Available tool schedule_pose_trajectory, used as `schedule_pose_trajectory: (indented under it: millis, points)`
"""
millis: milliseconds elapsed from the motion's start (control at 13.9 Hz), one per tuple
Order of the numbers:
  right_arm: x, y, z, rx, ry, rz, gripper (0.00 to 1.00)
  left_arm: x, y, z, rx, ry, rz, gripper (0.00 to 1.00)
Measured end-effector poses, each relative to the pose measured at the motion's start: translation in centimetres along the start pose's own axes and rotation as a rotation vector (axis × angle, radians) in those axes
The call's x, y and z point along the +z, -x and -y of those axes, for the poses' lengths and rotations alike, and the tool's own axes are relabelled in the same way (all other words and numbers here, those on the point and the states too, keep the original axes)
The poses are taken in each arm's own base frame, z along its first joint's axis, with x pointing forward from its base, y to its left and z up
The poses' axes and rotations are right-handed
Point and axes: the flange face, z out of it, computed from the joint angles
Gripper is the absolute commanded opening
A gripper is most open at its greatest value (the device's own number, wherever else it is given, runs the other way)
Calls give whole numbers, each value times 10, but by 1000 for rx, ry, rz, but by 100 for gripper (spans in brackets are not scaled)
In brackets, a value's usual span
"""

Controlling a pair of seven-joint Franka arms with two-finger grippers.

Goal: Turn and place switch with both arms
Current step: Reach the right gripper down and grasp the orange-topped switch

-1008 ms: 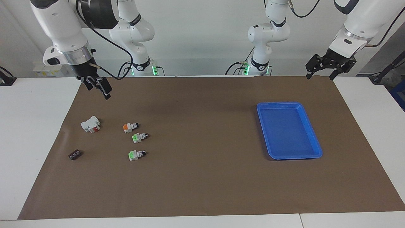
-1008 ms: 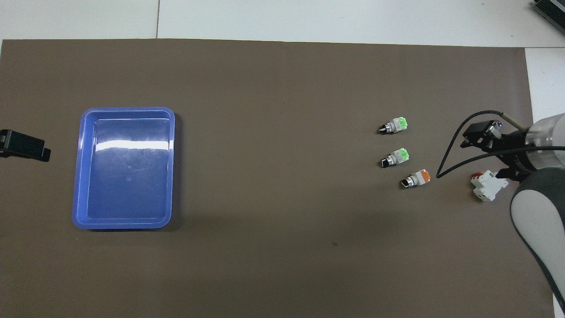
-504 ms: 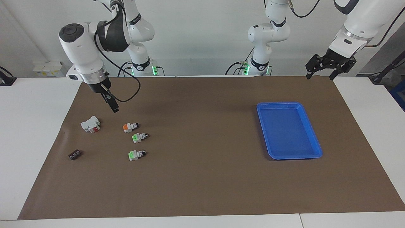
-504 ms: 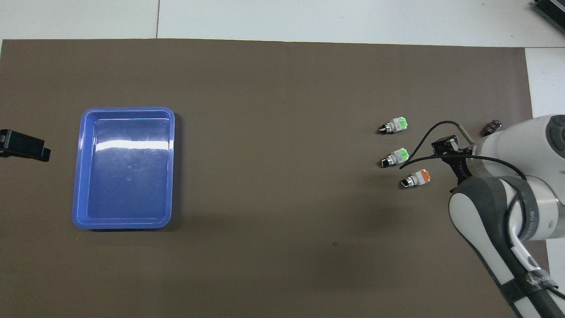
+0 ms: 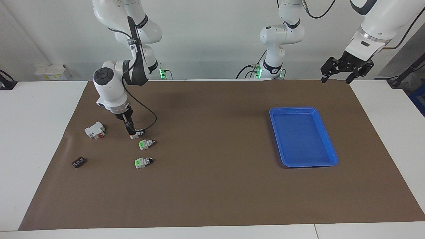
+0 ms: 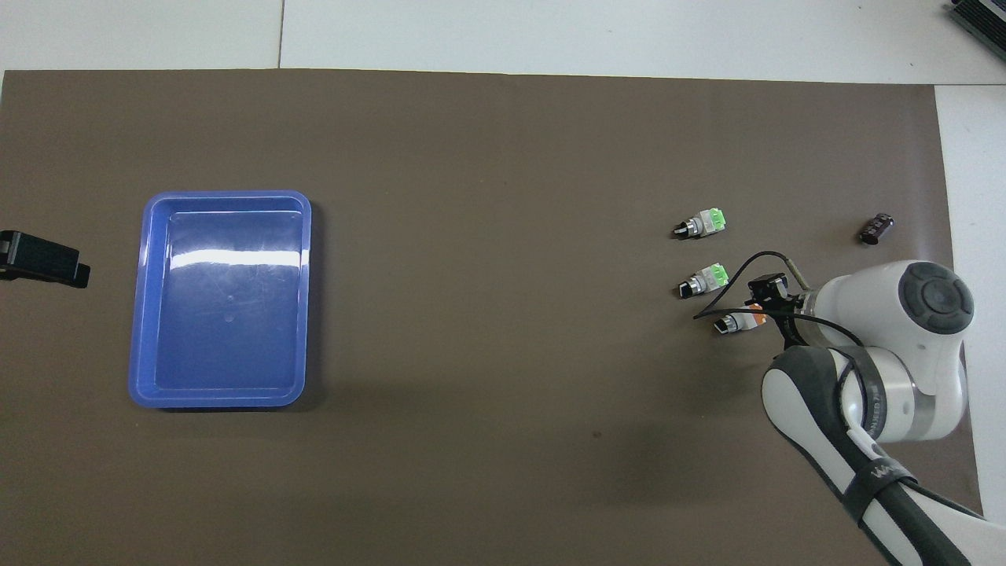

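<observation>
The switch (image 5: 136, 133), white-grey with an orange end and a black-tipped knob, lies on the brown mat toward the right arm's end; in the overhead view the switch (image 6: 735, 321) shows its knob. My right gripper (image 5: 131, 132) points down at its orange end, open, its tips at the switch (image 6: 759, 309). I cannot tell whether they touch it. My left gripper (image 5: 336, 78) waits open in the air over the mat's edge at the left arm's end; only its tip (image 6: 43, 263) shows from above.
Two green-ended switches (image 5: 146, 143) (image 5: 142, 162) lie just farther from the robots than the orange one. A white block with a red part (image 5: 95, 130) and a small dark part (image 5: 78, 162) lie beside them. A blue tray (image 5: 292, 109) sits toward the left arm's end.
My right arm has swung down and across from above the mat's edge to the orange-ended switch. The left arm and all objects have stayed still.
</observation>
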Motion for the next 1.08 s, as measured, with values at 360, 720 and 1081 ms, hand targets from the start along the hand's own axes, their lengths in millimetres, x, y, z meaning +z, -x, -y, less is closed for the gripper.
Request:
schedule_pose_trajectory:
  millis: [360, 720, 1081]
  points:
    - [15, -4, 5, 50, -56, 15, 100, 0, 0, 0, 0, 0, 0, 100]
    - [25, -1, 9, 63, -69, 26, 1, 0, 0, -2, 2, 0, 0, 100]
    - [24, -3, 6, 76, -46, 97, 0, -1, 0, -2, 2, -1, -5, 100]
